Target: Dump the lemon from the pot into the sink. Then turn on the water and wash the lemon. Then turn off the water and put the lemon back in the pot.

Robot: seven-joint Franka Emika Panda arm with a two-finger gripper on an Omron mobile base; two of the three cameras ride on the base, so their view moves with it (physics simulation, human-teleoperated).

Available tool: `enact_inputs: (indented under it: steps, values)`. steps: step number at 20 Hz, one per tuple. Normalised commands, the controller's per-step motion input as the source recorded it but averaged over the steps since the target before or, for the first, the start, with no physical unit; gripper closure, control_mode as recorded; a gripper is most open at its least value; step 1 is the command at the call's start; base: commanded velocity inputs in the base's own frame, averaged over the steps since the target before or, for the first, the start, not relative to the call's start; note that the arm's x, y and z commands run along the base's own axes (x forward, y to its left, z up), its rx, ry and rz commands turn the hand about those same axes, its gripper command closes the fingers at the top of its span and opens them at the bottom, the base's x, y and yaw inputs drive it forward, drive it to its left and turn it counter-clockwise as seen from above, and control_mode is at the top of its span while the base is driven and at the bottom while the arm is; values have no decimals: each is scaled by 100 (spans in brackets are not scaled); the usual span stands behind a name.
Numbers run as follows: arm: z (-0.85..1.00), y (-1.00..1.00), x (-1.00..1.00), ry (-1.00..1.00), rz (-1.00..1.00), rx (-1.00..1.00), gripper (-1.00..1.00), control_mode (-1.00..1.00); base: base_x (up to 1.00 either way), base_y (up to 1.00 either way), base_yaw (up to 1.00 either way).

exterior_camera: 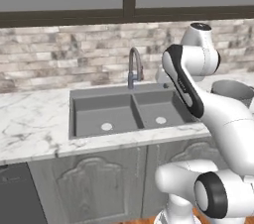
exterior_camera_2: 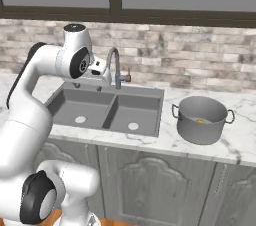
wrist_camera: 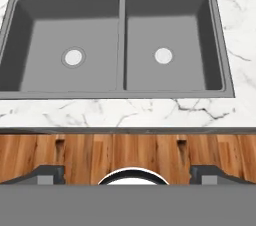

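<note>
The lemon (exterior_camera_2: 200, 120) still sat inside the pot (exterior_camera_2: 202, 119), which stood on the counter (exterior_camera_2: 240, 140) just right of the sink (wrist_camera: 120, 82). The gripper (wrist_camera: 128, 175) hung in front of the sink with its fingers wide apart and held nothing. It would have to reach right and grab the pot's rim firmly. The faucet (exterior_camera_2: 115, 66) stood close, so it should swing wide. Both basins had room.
</note>
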Motion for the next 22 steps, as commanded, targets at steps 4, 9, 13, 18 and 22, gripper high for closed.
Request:
enact_inputs:
  steps: [4,9,13,18,22]
  values:
    - [0,0,0,0,0,0,-100,100,18,-56,0]
    - [0,0,0,0,0,0,-100,100,32,-47,0]
    - [0,0,0,0,0,0,-100,100,45,-40,0]
    - [0,0,0,0,0,0,-100,100,46,-27,0]
    - [0,0,0,0,0,0,-100,100,48,-14,0]
